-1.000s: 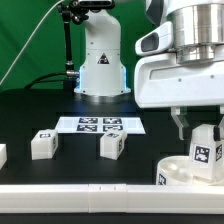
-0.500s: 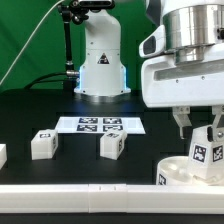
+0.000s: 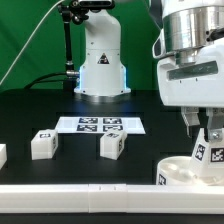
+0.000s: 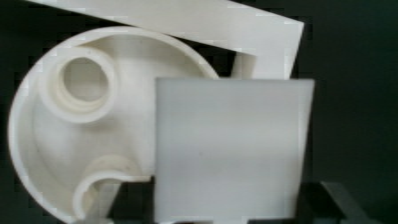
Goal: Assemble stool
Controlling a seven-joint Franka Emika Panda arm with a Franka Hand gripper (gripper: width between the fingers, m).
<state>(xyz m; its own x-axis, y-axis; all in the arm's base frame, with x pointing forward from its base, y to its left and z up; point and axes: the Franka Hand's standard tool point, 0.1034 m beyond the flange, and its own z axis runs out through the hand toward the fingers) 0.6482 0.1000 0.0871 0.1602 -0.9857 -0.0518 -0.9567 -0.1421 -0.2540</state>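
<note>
- we see the pincer [image 3: 204, 133] clamped on a held leg [image 3: 208, 151], a blocky white piece with a black-and-white tag facing the exterior camera.
- the held leg stands about upright over the seat [image 3: 183, 168]. its lower end overlaps the seat's top in the exterior view, and we cannot tell whether the two touch.
- the seat, a low white round ring, lies on the black tabletop [image 3: 70, 110] at the exterior view's right, just behind the border rail [image 3: 90, 189]. a tag shows on its side wall.
- in the wrist view the held leg [image 4: 231, 140] fills the middle as a plain pale face, with dark fingers on both sides of it near its end. behind it we see the seat [image 4: 54, 130], curved and with a round hole.
- a loose leg [image 3: 42, 144] sits on the tabletop toward the exterior view's left, and a second loose leg [image 3: 112, 145] sits near the middle. both are well apart from the seat and just in front of the marker board [image 3: 100, 124].
- a white block [image 3: 2, 155] is cut off by the exterior view's left edge, so we cannot tell what it is.
- the arm [image 3: 190, 60] hangs over the seat, and its white base [image 3: 100, 65] stands behind the marker board.
</note>
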